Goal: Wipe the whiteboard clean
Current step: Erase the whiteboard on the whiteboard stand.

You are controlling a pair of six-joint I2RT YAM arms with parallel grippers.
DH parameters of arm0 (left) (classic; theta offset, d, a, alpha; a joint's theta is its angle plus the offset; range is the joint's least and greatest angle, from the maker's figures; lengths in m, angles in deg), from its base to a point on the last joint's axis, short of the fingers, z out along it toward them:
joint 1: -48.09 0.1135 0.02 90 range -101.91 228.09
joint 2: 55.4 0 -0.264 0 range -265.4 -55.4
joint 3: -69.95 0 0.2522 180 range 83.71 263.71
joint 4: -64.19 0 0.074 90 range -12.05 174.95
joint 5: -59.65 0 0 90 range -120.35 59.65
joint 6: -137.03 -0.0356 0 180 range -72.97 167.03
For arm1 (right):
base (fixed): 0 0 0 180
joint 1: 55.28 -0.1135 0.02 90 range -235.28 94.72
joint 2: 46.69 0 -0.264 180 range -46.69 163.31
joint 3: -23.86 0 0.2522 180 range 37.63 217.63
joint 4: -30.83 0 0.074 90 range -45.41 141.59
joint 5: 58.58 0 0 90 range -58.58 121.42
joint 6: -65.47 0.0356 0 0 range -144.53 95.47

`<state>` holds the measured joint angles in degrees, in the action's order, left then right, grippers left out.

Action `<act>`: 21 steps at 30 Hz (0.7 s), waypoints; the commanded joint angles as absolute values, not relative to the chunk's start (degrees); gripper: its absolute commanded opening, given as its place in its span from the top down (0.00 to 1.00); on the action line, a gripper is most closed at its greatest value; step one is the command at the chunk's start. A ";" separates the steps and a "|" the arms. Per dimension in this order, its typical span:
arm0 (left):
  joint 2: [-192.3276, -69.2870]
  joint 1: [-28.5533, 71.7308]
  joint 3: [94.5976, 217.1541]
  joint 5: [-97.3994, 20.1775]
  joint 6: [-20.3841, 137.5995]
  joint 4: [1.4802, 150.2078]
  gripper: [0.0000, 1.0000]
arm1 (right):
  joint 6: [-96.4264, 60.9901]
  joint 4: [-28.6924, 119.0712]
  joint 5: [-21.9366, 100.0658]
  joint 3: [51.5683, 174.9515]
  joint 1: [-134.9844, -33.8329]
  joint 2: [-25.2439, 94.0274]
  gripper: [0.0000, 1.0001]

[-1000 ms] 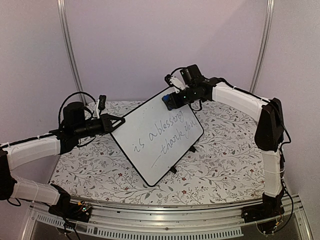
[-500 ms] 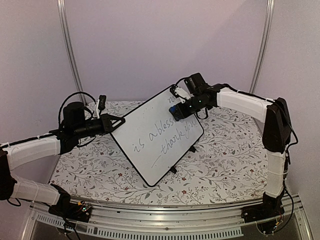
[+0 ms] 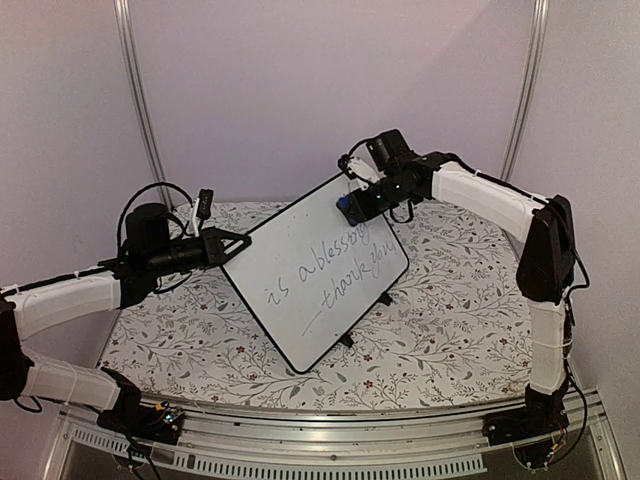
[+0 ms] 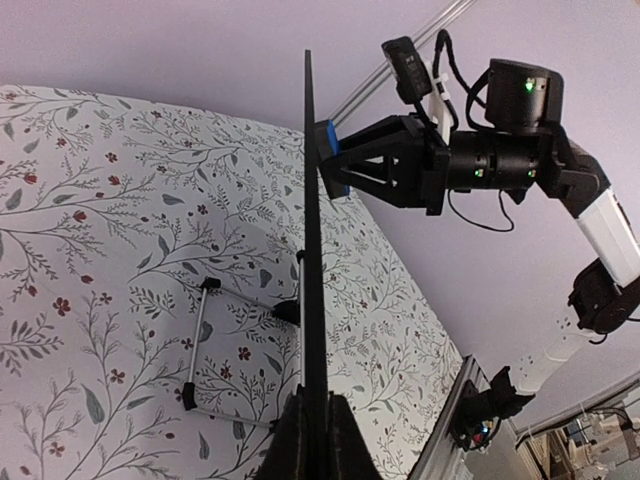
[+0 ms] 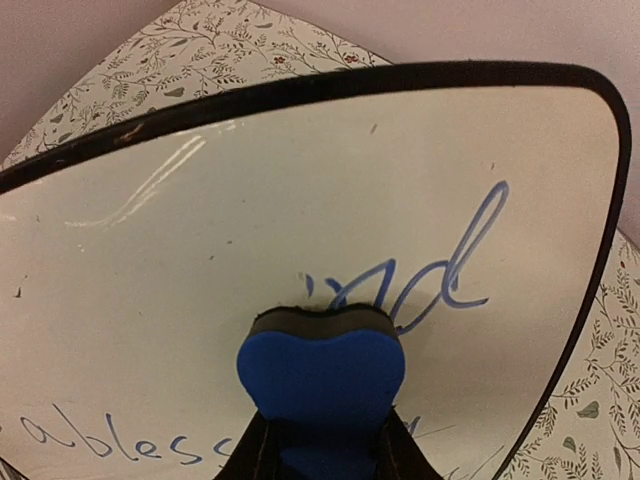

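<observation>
We log the left fingers point(image 3: 238, 242) clenched on the whiteboard point(image 3: 315, 270) at its 9 o'clock edge. The board is tilted, mid-desk, with blue handwriting across it. At its 1 o'clock corner the right fingers point(image 3: 358, 200) grasp a blue eraser point(image 3: 345, 207) pressed to the face. Floral desk point(image 3: 450, 310) beneath, lilac wall point(image 3: 300, 90) behind.

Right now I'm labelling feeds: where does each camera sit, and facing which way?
Top external: above and behind the bases, facing forward and down at the whiteboard; both arms show.
Left wrist: on that arm, along the board's edge toward the right gripper; left gripper at bottom.
Right wrist: on that arm, facing the board's writing; own fingers hold the eraser.
Shared: all show whiteboard and eraser.
</observation>
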<state>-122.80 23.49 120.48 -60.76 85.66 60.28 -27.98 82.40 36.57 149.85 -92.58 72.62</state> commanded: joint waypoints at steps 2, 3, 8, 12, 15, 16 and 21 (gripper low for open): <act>-121.86 21.38 122.19 -71.37 82.63 54.63 1.00 | -27.02 83.80 34.15 156.04 -91.78 76.41 1.00; -121.99 21.36 122.25 -71.51 82.54 54.70 1.00 | -26.87 83.79 33.96 156.39 -91.76 76.44 1.00; -122.20 20.74 122.53 -71.88 81.82 55.22 1.00 | -26.47 83.80 33.27 154.38 -91.67 75.36 1.00; -122.20 20.07 122.73 -71.92 81.12 55.82 1.00 | -26.38 83.30 33.83 149.08 -91.67 72.67 1.00; -122.11 19.92 122.90 -71.84 80.87 56.06 1.00 | -26.00 81.99 34.89 143.46 -91.67 70.03 1.00; -122.11 19.93 122.91 -71.82 80.87 56.06 1.00 | -25.88 81.49 35.16 141.66 -91.67 69.04 1.00; -122.49 19.68 122.99 -72.05 80.78 56.15 1.00 | -25.51 79.92 35.30 136.84 -91.58 65.55 1.00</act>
